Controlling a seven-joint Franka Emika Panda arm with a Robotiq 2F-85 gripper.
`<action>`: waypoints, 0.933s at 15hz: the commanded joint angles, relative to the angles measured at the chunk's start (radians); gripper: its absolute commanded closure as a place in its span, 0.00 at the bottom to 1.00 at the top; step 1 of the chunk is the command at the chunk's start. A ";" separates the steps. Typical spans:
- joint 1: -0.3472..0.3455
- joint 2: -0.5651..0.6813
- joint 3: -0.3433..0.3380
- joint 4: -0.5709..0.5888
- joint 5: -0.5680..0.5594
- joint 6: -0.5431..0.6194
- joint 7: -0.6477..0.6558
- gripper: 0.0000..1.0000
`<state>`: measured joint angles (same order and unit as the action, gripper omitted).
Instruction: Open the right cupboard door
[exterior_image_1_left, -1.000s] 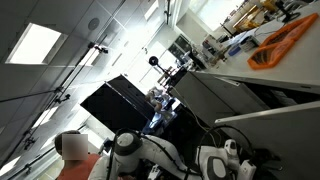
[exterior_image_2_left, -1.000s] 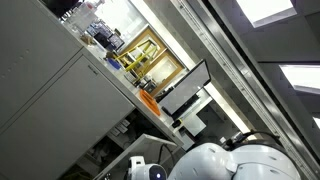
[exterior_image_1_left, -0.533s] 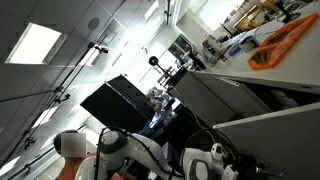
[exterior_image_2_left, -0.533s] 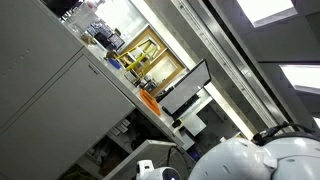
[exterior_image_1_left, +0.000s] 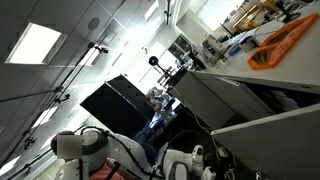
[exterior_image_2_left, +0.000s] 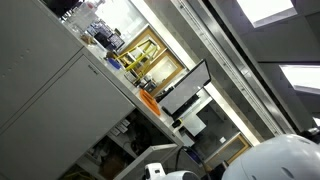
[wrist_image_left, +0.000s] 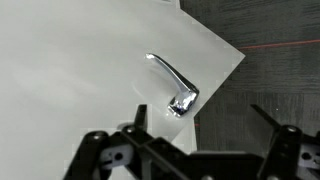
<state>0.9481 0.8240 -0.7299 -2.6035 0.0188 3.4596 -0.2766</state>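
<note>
Since a second ago the white robot arm (exterior_image_1_left: 97, 142) is sliding sideways along the bottom edge in both exterior views, and its rounded shell (exterior_image_2_left: 285, 160) is now sitting in the lower corner. Nearest the wrist camera, the gripper (wrist_image_left: 198, 140) is hanging released, its dark fingers (wrist_image_left: 105, 155) standing wide apart with nothing between them. Just beyond them the silver handle (wrist_image_left: 172, 85) is lying slantwise, clear of both fingers. It is sitting on the right cupboard door (wrist_image_left: 70, 70), a pale flat panel that is filling most of the wrist view, with the handle close to the panel's corner. Past that edge a dark grey surface (wrist_image_left: 275, 60) is showing, crossed by a thin reddish line. In the exterior views I cannot tell which panel is that door. Farther off, a black monitor (exterior_image_1_left: 125, 100) is standing behind the arm, and an orange object (exterior_image_1_left: 285, 40) is lying on a pale counter (exterior_image_1_left: 290, 70). Farthest away, ceiling lights (exterior_image_1_left: 35, 42) are glowing brightly.
</note>
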 joint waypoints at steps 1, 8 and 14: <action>0.084 -0.176 -0.055 -0.121 -0.017 0.000 -0.083 0.00; 0.163 -0.368 -0.106 -0.225 -0.017 0.000 -0.183 0.00; 0.204 -0.443 -0.164 -0.221 0.019 0.000 -0.216 0.00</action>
<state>1.0925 0.4828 -0.8163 -2.7677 0.0123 3.4595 -0.4264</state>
